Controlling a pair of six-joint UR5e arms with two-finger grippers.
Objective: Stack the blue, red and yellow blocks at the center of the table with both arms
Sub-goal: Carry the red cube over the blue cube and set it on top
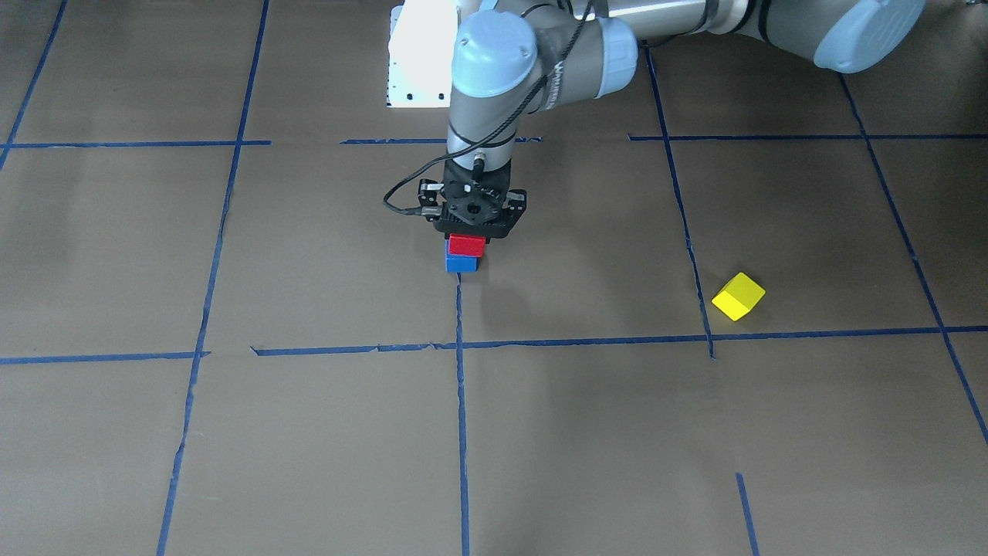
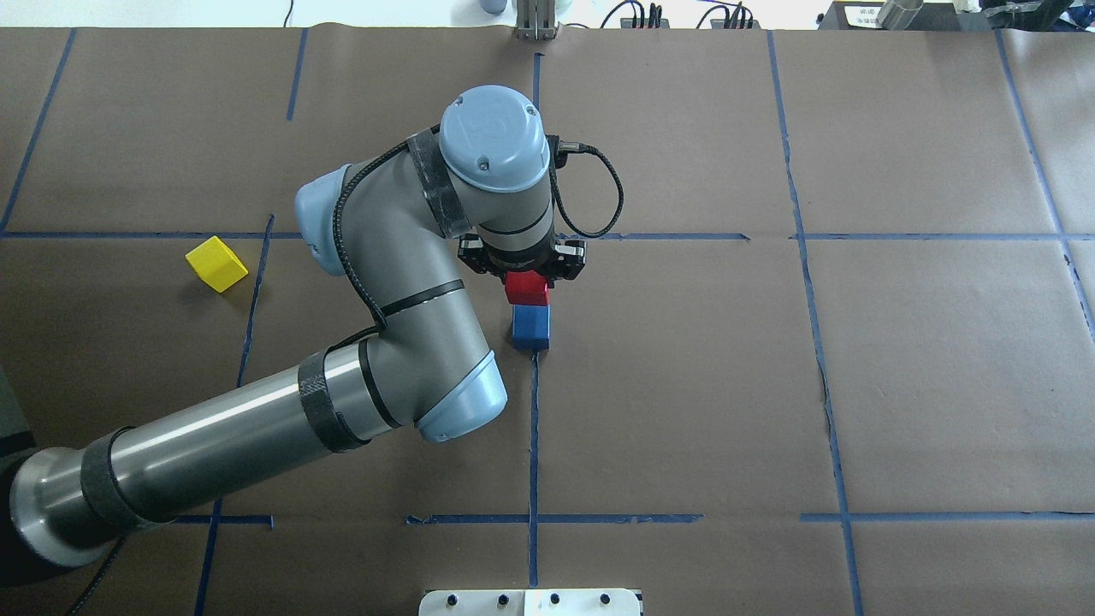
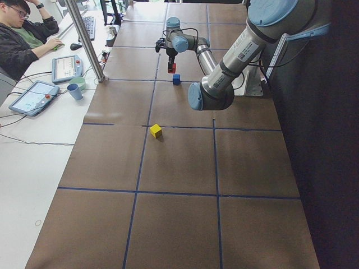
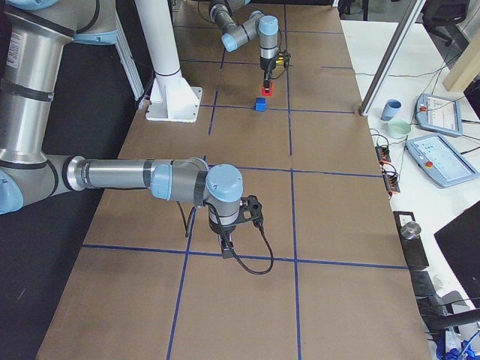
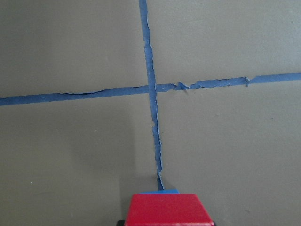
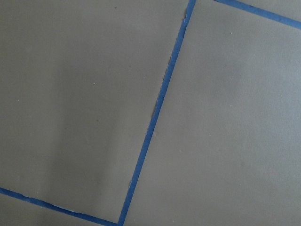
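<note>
1. Our left gripper [image 1: 468, 238] has its fingers clamped on the red block [image 1: 467, 244], pointing straight down at the middle of the table [image 1: 324, 255].
2. The blue block [image 1: 461, 264] sits on the table right under the red one, at the 12 o'clock end of a tape line [image 2: 534, 428] in the overhead view.
3. In both side views we see a gap between red and blue, so the red block hangs several centimetres above the blue one without touching it.
4. In the left wrist view the red block [image 5: 164, 209] fills the bottom edge, with a sliver of blue [image 5: 161, 191] showing past it.
5. The yellow block [image 2: 216, 263] lies alone, well apart from blue, at about 9 o'clock of it in the overhead view.
6. Our right gripper [image 4: 225, 244] shows only in the right side view, pointing down near a tape line; we cannot tell how its fingers stand.
</note>
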